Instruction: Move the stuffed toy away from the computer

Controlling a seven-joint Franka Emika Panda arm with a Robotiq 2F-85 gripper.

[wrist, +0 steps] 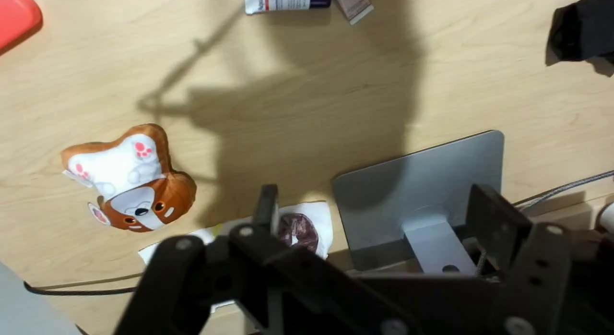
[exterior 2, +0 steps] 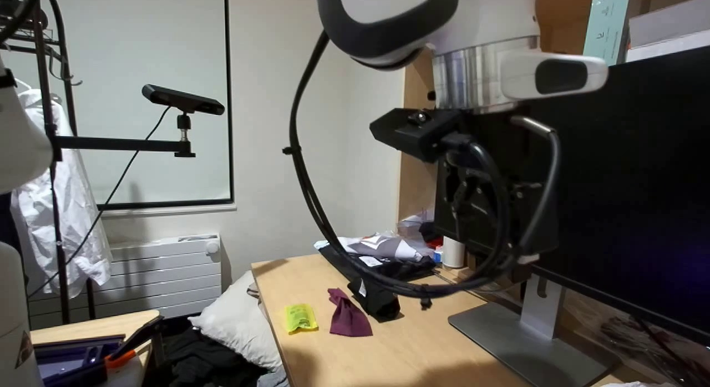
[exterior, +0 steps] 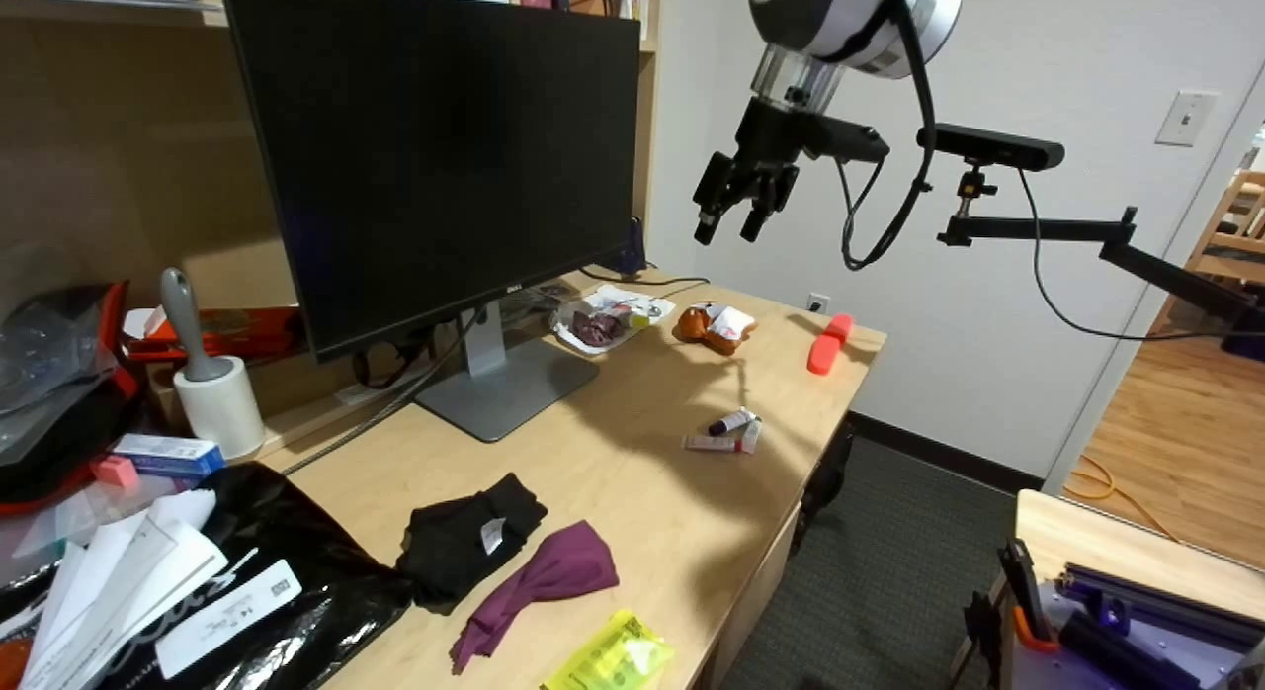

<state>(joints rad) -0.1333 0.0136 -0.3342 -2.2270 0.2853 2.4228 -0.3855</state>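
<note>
I judge that you are at the approach: your tool (wrist: 378, 208) stands wide, holding nothing, above the worktop (exterior: 613, 463). The stuffed toy (wrist: 132, 181) lies on this worktop, apart from the computer (exterior: 445, 166). The next move probably asks you to bring the tool over the toy, then lower it. I count one toy, one computer, one tool, one flat red object (exterior: 830, 344), one yellow packet (exterior: 615, 655), one black cloth (exterior: 469, 540), one purple cloth (exterior: 553, 579) and, it seems, three small tubes (exterior: 716, 443).
</note>
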